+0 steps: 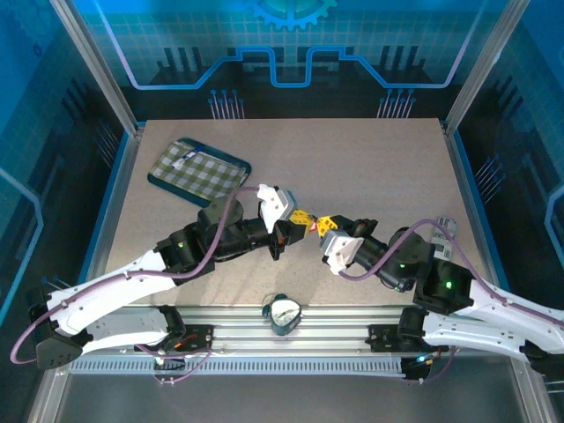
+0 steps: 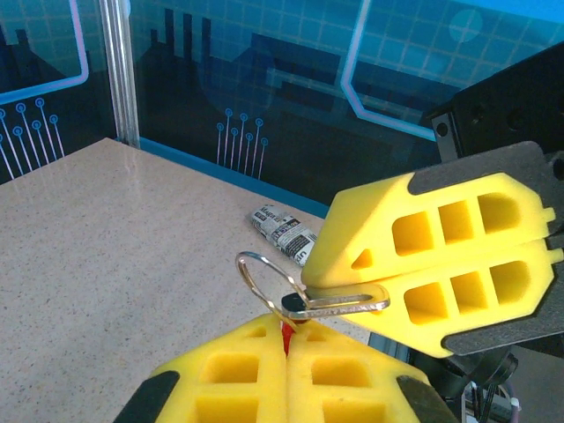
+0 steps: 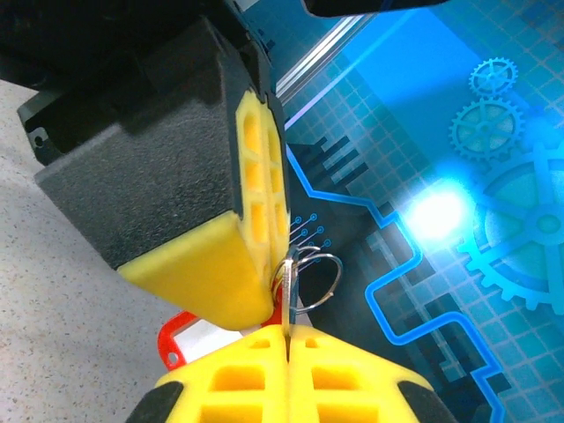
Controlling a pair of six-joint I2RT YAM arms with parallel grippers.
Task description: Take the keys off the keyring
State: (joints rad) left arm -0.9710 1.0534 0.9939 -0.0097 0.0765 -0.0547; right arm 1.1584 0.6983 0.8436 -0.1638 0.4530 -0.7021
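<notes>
- The left gripper (image 1: 302, 218) and right gripper (image 1: 327, 226) stood tip to tip over the middle of the table (image 1: 370, 159).
- The left gripper's fingers were clamped on the red tag of the keyring (image 3: 187, 339).
- The right gripper's fingers were pressed together on the key (image 2: 339, 305).
- The wire loop (image 2: 257, 267) showed between the two grippers, above the tabletop.

You've got L gripper (image 1: 301, 218) & R gripper (image 1: 325, 225) tip to tip, keyring (image 3: 189, 337) & key (image 2: 340, 305) btwn them. Tray (image 1: 198, 170) sits behind-left, dial (image 1: 284, 312) in front.

Speckled beige table (image 1: 370, 167), glowing blue circuit-pattern walls (image 1: 291, 44)
</notes>
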